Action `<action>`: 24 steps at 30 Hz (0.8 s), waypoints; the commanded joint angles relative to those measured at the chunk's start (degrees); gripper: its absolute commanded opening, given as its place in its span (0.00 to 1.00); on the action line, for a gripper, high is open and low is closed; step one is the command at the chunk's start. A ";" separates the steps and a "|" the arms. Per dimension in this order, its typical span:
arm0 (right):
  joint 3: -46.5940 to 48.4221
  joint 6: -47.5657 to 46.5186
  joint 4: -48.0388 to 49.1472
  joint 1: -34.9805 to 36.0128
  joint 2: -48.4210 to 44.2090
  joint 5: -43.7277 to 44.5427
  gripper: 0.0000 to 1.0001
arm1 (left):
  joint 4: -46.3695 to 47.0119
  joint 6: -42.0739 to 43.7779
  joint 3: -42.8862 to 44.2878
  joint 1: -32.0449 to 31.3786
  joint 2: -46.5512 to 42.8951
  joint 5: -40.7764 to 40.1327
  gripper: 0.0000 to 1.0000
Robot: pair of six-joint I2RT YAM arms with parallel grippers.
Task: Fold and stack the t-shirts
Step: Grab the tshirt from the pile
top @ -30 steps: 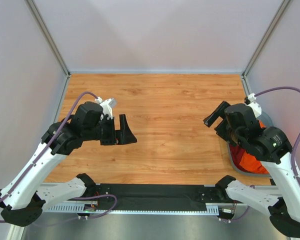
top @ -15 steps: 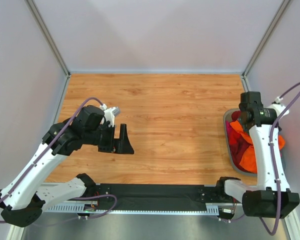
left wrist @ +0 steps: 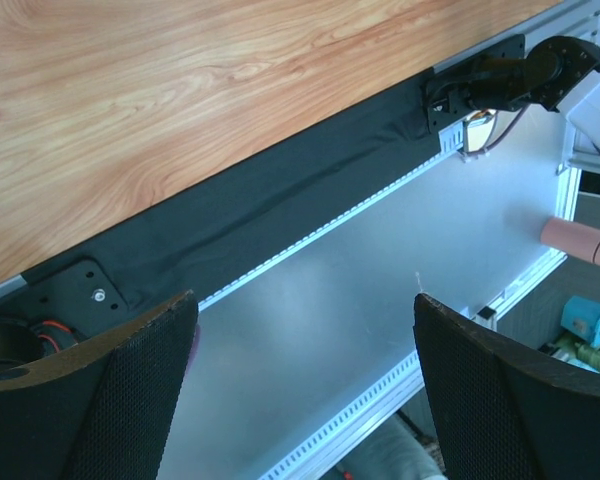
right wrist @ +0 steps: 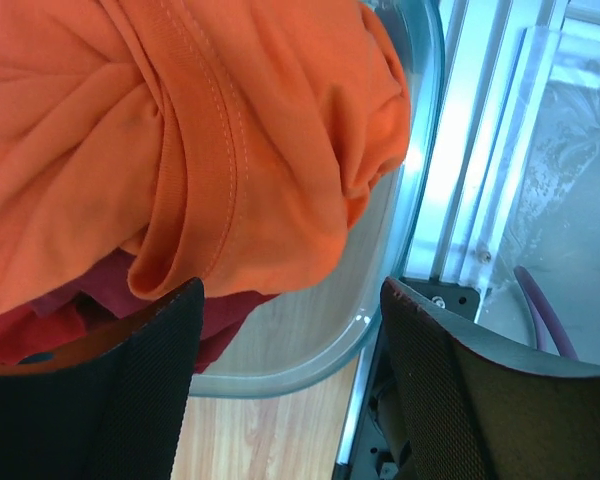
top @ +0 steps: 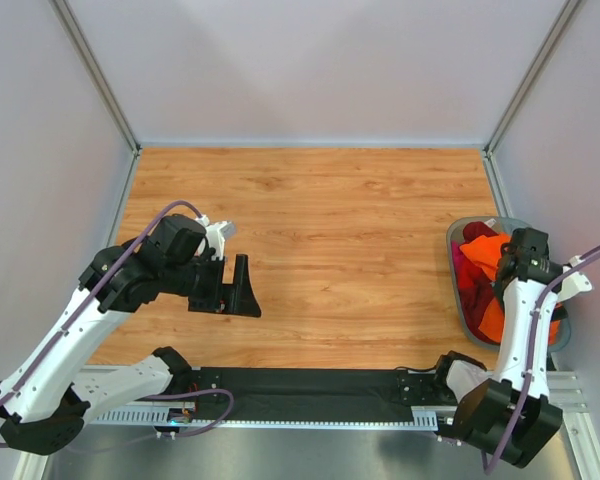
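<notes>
Two arms are shown at one moment, with a heap of t-shirts lying crumpled in a tub (top: 460,312) at the right edge of the table (top: 330,220).

Left gripper (top: 242,290): the jaws stand wide apart and hold nothing. In the left wrist view the left gripper (left wrist: 302,300) has only bare surfaces ahead of it. Beyond the fingertips (left wrist: 170,315) runs a black strip (left wrist: 280,200) along the table's near edge, with wood grain (left wrist: 180,80) past the strip. No cloth lies between or near these jaws; all the t-shirts are well apart from them, on the far side of the table.

Right gripper (top: 512,272): it points down into the tub, directly over the heap. In the right wrist view the right gripper (right wrist: 292,290) also has its jaws spread wide, with nothing clamped. The orange t-shirt (right wrist: 180,130) lies on top of the heap, just beyond the fingertips. Its stitched hem folds down toward the gap between them. A dark red t-shirt (right wrist: 90,300) shows under the orange one, beside the finger on the left of that view. Whether either pad touches cloth cannot be told. The tub's clear rim (right wrist: 420,150) curves past the other finger.

In the overhead view the orange t-shirt (top: 488,250) and the dark red t-shirt (top: 470,288) fill the tub.
</notes>
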 commanded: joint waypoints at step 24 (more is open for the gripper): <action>6.02 -8.43 13.43 -6.93 2.94 -1.55 0.00 | 7.70 -4.81 -4.03 0.24 3.63 0.03 0.91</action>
